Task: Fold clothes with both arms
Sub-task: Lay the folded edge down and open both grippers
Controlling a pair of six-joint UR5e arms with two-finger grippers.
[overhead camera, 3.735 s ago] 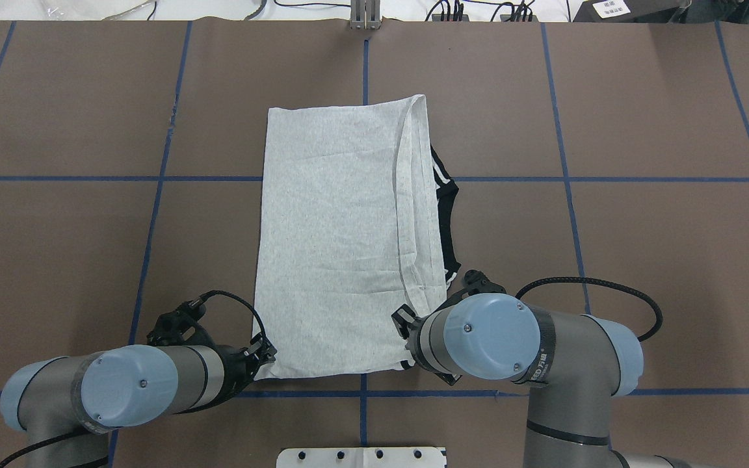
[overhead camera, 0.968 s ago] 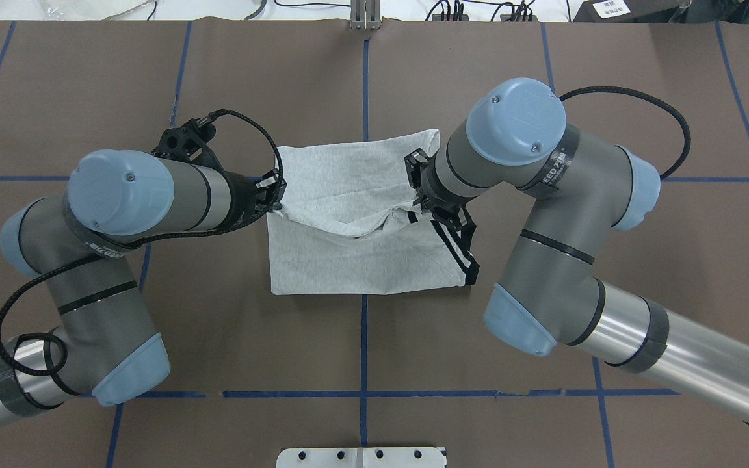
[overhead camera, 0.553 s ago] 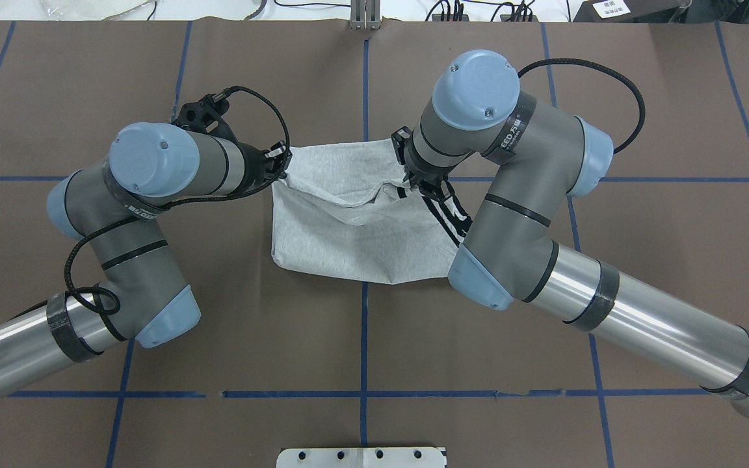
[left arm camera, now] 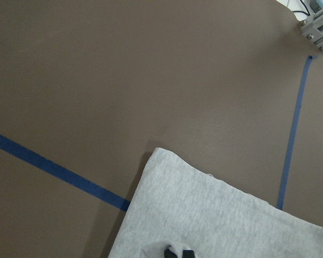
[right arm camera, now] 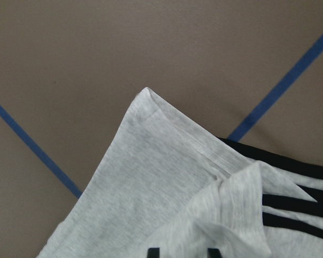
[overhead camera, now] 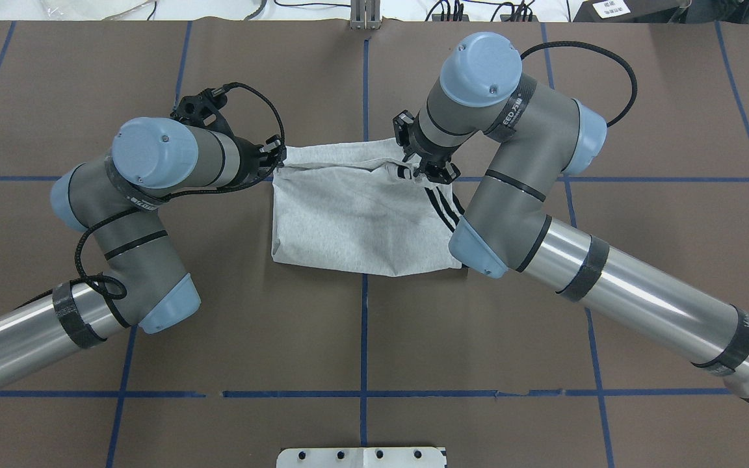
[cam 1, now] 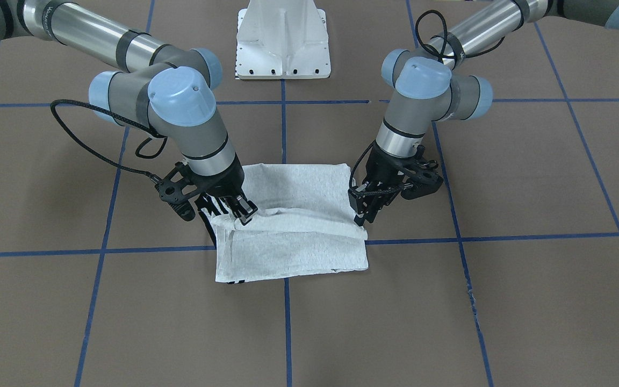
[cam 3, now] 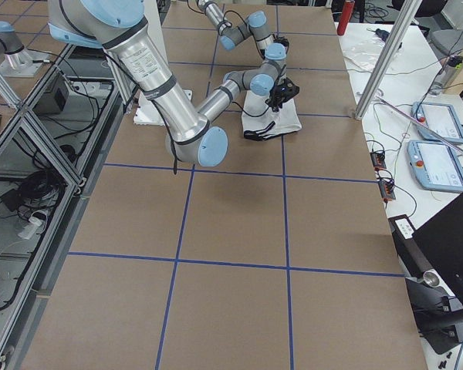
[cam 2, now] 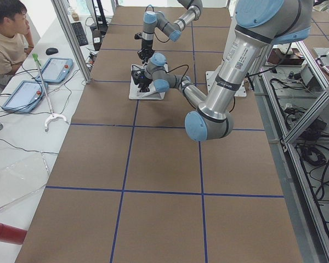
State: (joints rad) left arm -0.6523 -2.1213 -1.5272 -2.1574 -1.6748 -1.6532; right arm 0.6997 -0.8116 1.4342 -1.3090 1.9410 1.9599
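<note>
Soft heather-grey T-shirt [overhead camera: 348,221], a folded rectangle, near corners pinched in left hand [overhead camera: 278,158] and right hand [overhead camera: 424,171]

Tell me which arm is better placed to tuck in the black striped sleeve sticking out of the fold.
Probably right. The right gripper is at the T-shirt corner beside the striped sleeve; the left gripper is at the opposite corner.

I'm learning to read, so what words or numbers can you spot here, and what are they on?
"EED", then marks I can't read: black band on the right arm.
Left arm: band lettering too blurred.
White label at the far right: too small.
T-shirt: no words showing.
</note>
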